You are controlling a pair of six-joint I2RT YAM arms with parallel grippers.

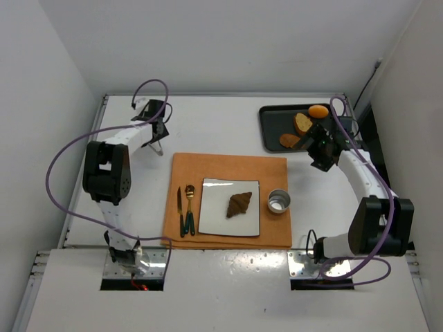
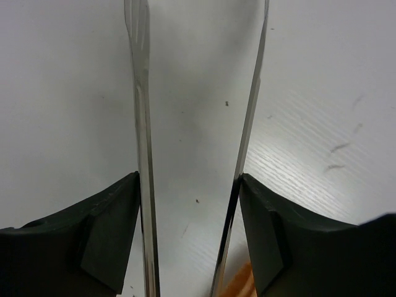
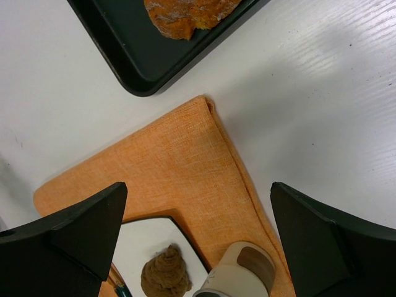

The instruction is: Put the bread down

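Note:
The bread, a small dark brown croissant (image 1: 239,204), lies on a white square plate (image 1: 214,207) on the orange mat (image 1: 228,166). It also shows at the bottom of the right wrist view (image 3: 166,275). My right gripper (image 1: 320,155) is open and empty, hovering over the mat's far right corner (image 3: 198,198), apart from the bread. My left gripper (image 1: 158,142) is at the far left over bare table. Its fingers press the outsides of metal tongs (image 2: 143,124), whose two arms point away from it (image 2: 189,185).
A black tray (image 1: 273,128) at the far right holds tan toasted slices (image 1: 302,123) and an orange fruit (image 1: 318,111). A small metal cup (image 1: 279,201) stands right of the plate. A knife (image 1: 180,207) and a spoon (image 1: 190,207) lie left of the plate.

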